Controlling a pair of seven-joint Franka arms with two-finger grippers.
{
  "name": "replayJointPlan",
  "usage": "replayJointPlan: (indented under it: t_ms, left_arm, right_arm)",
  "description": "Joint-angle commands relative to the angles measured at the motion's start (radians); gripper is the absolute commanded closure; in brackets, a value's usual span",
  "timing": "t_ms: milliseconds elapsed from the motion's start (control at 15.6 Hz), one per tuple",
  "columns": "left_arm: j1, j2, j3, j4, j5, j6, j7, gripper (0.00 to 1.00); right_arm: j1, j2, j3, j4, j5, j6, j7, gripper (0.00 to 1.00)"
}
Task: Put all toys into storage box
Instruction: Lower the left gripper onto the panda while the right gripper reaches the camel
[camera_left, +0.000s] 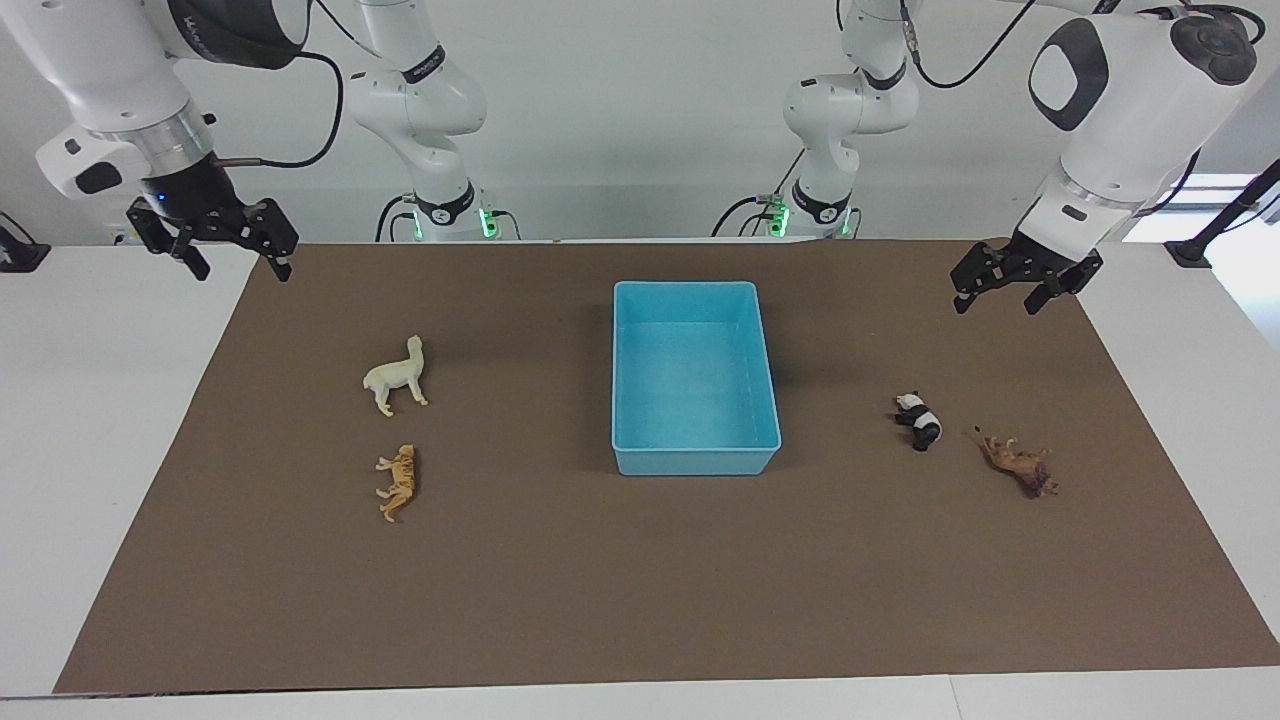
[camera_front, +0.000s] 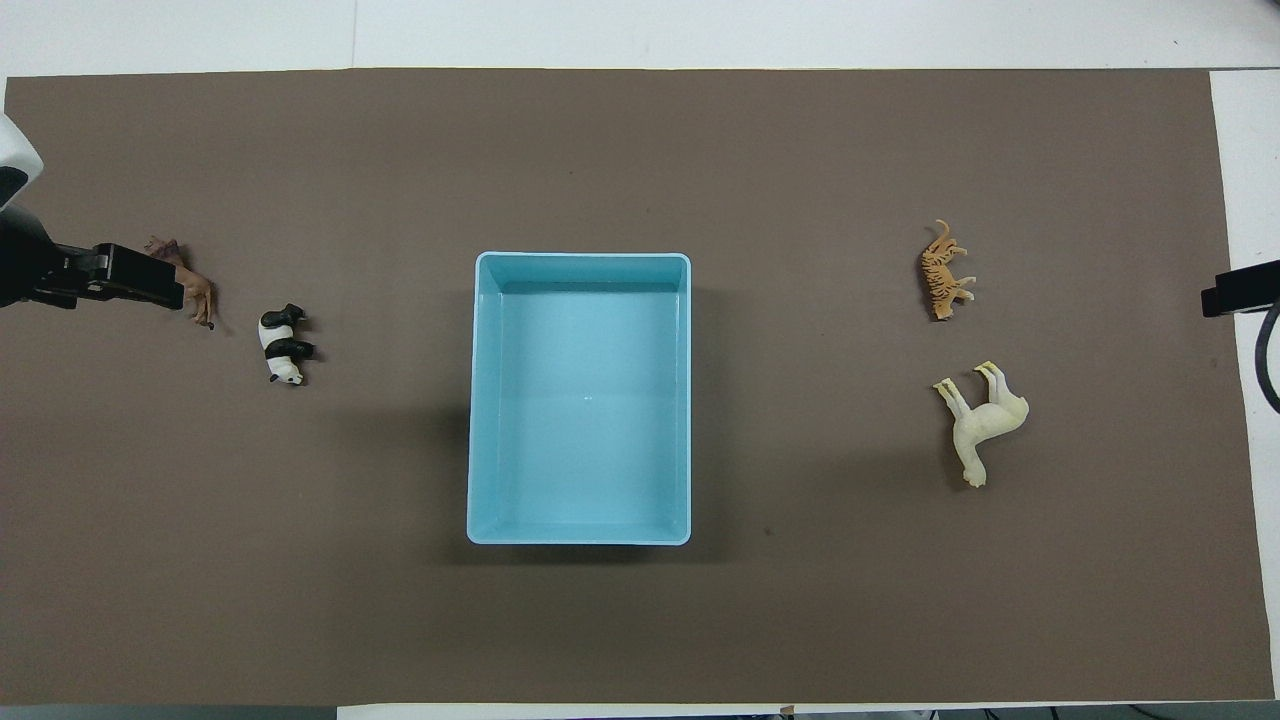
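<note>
The light blue storage box (camera_left: 695, 462) stands empty at the middle of the brown mat; it also shows in the overhead view (camera_front: 480, 400). Toward the right arm's end lie the cream llama (camera_left: 398, 376) (camera_front: 985, 420) and, farther from the robots, the orange tiger (camera_left: 400, 482) (camera_front: 943, 272). Toward the left arm's end lie the panda (camera_left: 920, 420) (camera_front: 283, 345) and the brown lion (camera_left: 1020, 465) (camera_front: 197, 292). My left gripper (camera_left: 1000, 300) (camera_front: 140, 285) hangs open and empty above the mat's edge; from overhead it partly covers the lion. My right gripper (camera_left: 245, 268) (camera_front: 1235, 292) hangs open and empty over the mat's edge.
The brown mat (camera_left: 600, 580) covers most of the white table (camera_left: 100, 400). Bare white table strips border the mat at both ends. Both arm bases stand at the robots' edge of the table.
</note>
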Motion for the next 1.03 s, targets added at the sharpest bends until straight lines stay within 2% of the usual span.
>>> replayJointPlan:
  t_ms: [0, 321, 450, 514, 642, 771, 899, 963]
  left_arm:
    - [-0.015, 0.013, 0.019, 0.026, -0.009, -0.024, 0.013, 0.00]
    - [-0.014, 0.008, 0.019, 0.018, -0.001, -0.017, 0.011, 0.00]
    - [0.001, -0.001, 0.021, 0.000, -0.001, -0.015, -0.051, 0.00]
    - [0.017, -0.010, 0.018, -0.023, -0.001, 0.024, -0.138, 0.00]
    - [0.015, -0.047, 0.014, -0.156, -0.001, 0.226, -0.206, 0.00]
    - [0.017, -0.012, 0.014, -0.197, -0.001, 0.305, -0.205, 0.00]
    - [0.024, 0.031, 0.014, -0.220, -0.001, 0.338, -0.197, 0.00]
    - [0.025, 0.039, 0.014, -0.270, -0.001, 0.397, -0.182, 0.00]
  right_arm:
    - [-0.007, -0.015, 0.010, -0.026, -0.014, 0.017, -0.030, 0.00]
    - [-0.004, -0.017, 0.012, -0.034, 0.013, -0.010, -0.030, 0.00]
    - [-0.004, -0.019, 0.012, -0.039, 0.026, -0.013, -0.030, 0.00]
    - [-0.004, -0.020, 0.010, -0.042, 0.026, -0.014, -0.031, 0.00]
    - [-0.004, -0.019, 0.010, -0.045, 0.024, -0.004, -0.031, 0.00]
    - [-0.005, 0.000, 0.010, -0.071, 0.024, 0.026, -0.033, 0.00]
    - [0.001, 0.017, 0.012, -0.137, 0.026, 0.112, -0.031, 0.00]
    - [0.016, 0.029, 0.012, -0.172, 0.024, 0.156, -0.014, 0.00]
